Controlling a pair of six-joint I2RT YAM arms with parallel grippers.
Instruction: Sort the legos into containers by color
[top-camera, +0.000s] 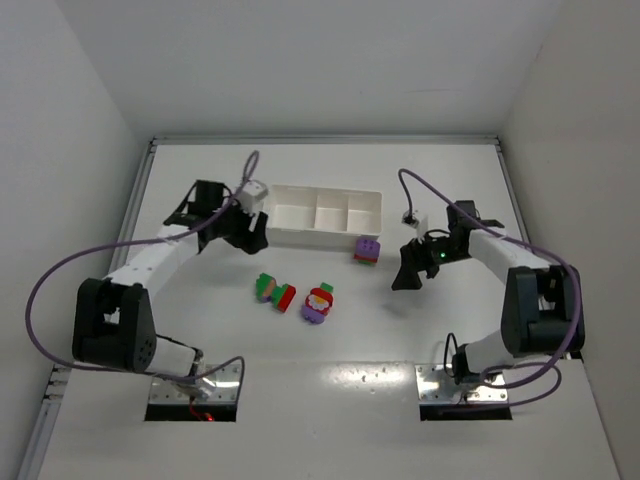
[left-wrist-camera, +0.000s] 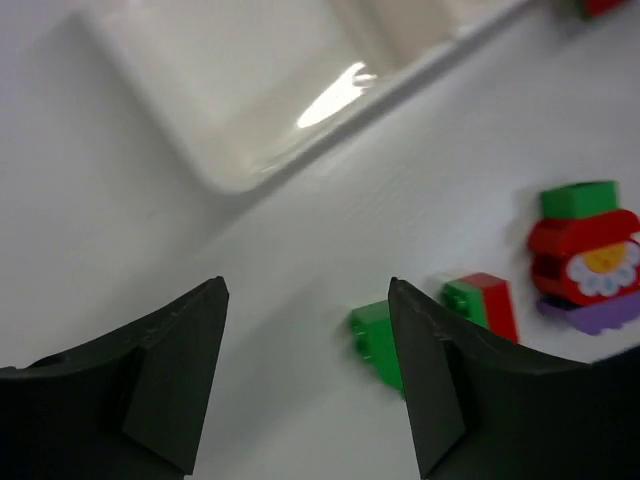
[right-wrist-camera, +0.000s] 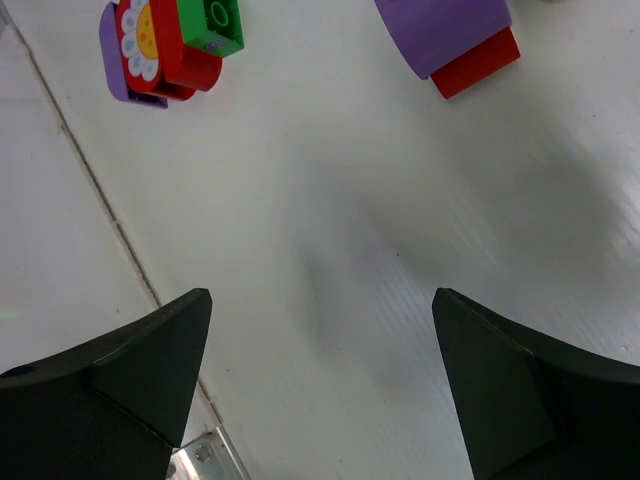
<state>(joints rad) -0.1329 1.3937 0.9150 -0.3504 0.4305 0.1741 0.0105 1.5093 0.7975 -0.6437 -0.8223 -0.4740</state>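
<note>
Nothing was sorted yet: the tray (top-camera: 325, 239) looked empty, though dimly seen. The green-red clump (top-camera: 276, 291), flowered clump (top-camera: 319, 303) and purple-red clump (top-camera: 367, 250) lay on the table (top-camera: 400, 340) before it. Left gripper (top-camera: 252, 233) and right gripper (top-camera: 405, 276) gaped, empty.

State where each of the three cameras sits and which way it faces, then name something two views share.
Top external: above and behind the bases, looking down on the table; shows the left arm and right arm whole, with the white tray.
Left wrist: on the left arm, looking down past its open left gripper at the tray's corner and the green-red clump.
Right wrist: on the right arm, looking down past its open right gripper at table and the purple-red clump.
Shared: both wrist views show the flower-faced clump.
</note>
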